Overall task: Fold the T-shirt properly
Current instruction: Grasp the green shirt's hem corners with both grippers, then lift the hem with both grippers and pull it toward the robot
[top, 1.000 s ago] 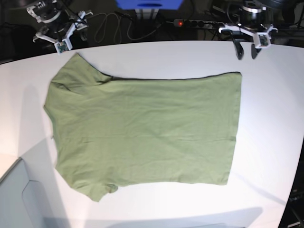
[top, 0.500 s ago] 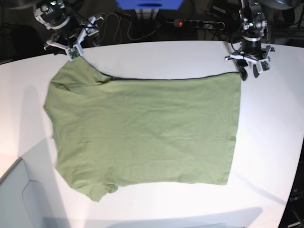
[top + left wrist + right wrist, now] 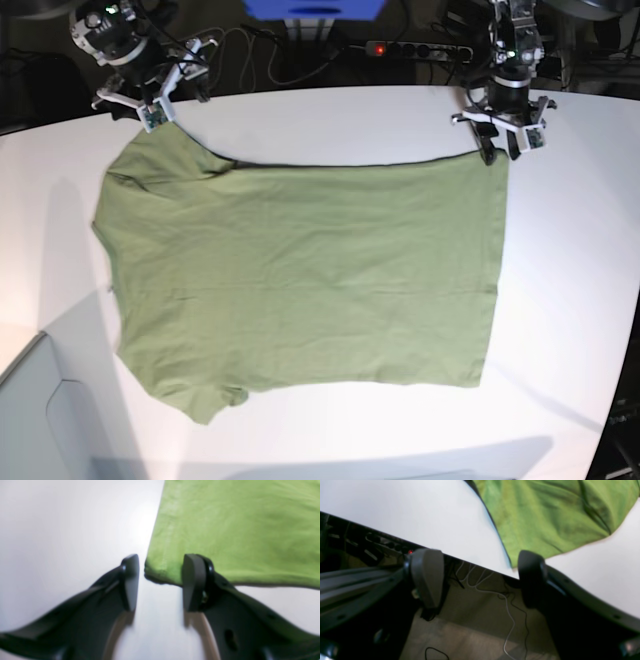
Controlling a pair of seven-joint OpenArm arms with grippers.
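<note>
The olive-green T-shirt [image 3: 300, 270] lies spread flat on the white table [image 3: 580, 250], sleeves to the left and hem to the right. My left gripper [image 3: 500, 148] hovers at the shirt's far right corner. In the left wrist view this gripper [image 3: 161, 582] is open, and the T-shirt [image 3: 225, 530] has its hem corner between the two fingers. My right gripper [image 3: 152, 112] is at the far left sleeve tip. In the right wrist view it [image 3: 480, 577] is wide open over the table's back edge, the T-shirt [image 3: 545, 517] sleeve just beyond its right finger.
Behind the table's back edge run a power strip [image 3: 420, 48] with a red light, dark cables [image 3: 235, 55] and a blue object [image 3: 315, 8]. A grey box [image 3: 30, 420] sits at the lower left corner. White tabletop [image 3: 62, 530] surrounds the shirt.
Both arms have come down from behind the table to the shirt's far corners. The left gripper has also shifted left onto the hem corner. The shirt has not moved.
</note>
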